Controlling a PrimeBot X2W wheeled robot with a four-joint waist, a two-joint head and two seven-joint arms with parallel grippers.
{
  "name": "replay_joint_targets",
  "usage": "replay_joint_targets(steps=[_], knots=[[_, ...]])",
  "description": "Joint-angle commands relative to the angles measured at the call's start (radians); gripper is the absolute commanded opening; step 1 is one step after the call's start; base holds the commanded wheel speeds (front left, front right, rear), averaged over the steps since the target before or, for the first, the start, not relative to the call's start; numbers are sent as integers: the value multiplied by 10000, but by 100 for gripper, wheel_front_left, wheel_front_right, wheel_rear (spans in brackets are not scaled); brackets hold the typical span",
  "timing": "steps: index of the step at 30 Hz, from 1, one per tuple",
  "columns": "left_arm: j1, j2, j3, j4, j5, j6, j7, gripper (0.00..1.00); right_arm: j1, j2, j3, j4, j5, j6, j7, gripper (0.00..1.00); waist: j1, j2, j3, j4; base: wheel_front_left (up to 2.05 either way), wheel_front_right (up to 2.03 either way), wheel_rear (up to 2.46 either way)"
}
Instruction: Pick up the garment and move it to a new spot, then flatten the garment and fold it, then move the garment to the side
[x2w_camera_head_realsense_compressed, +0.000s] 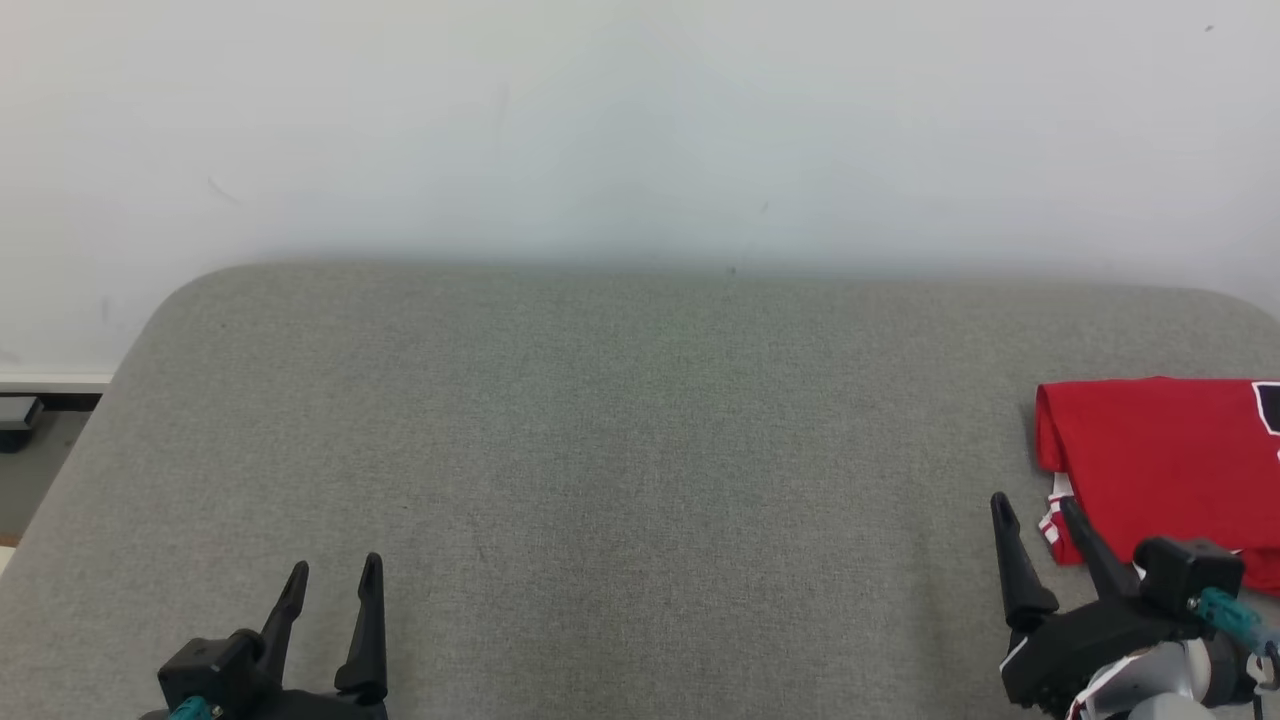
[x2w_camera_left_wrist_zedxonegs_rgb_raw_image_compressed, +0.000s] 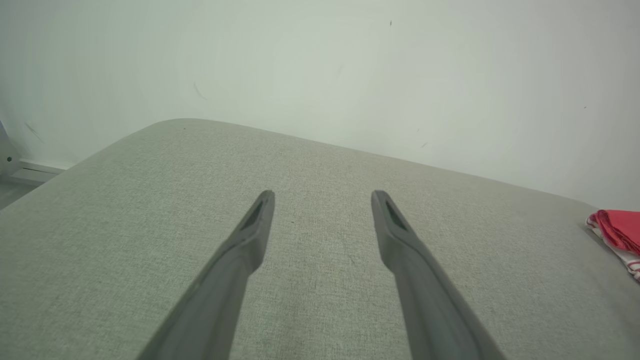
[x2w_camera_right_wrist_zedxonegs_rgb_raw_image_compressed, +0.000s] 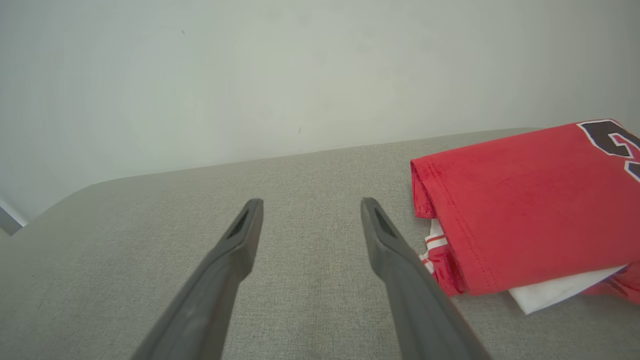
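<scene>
The garment (x2w_camera_head_realsense_compressed: 1170, 465) is a red shirt with white trim and a dark print, lying folded at the right edge of the grey padded table (x2w_camera_head_realsense_compressed: 620, 440). The right wrist view shows the garment (x2w_camera_right_wrist_zedxonegs_rgb_raw_image_compressed: 525, 210) just right of the fingers, a white layer peeking out underneath. My right gripper (x2w_camera_head_realsense_compressed: 1035, 510) stands open beside the garment's left edge, with nothing between its fingers. At the table's front left my left gripper (x2w_camera_head_realsense_compressed: 335, 568) is open and empty too. A sliver of the garment (x2w_camera_left_wrist_zedxonegs_rgb_raw_image_compressed: 617, 232) appears far right in the left wrist view.
A pale wall (x2w_camera_head_realsense_compressed: 640, 130) rises right behind the table's rounded far edge. Floor and a skirting board (x2w_camera_head_realsense_compressed: 50, 385) show past the table's left side. The grey surface stretches bare between the two grippers.
</scene>
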Motion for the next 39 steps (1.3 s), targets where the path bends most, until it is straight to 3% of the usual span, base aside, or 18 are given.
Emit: replay_joint_targets(steps=[1,16,39], knots=[[96,79,7,4,19,63,3,100,102,-26,26,-74,54,-6,-61,100,1,1,-86,67,0,0,0],[512,334,116,-208,-203,315,275,100,933,-26,598,-521,-466,-8,-460,100,1,1,-289,88,0,0,0],[419,388,-60,-322,-467,397,269,100,901,-23,232,-400,-401,-8,-474,100,1,1,-135,-271,0,0,0]])
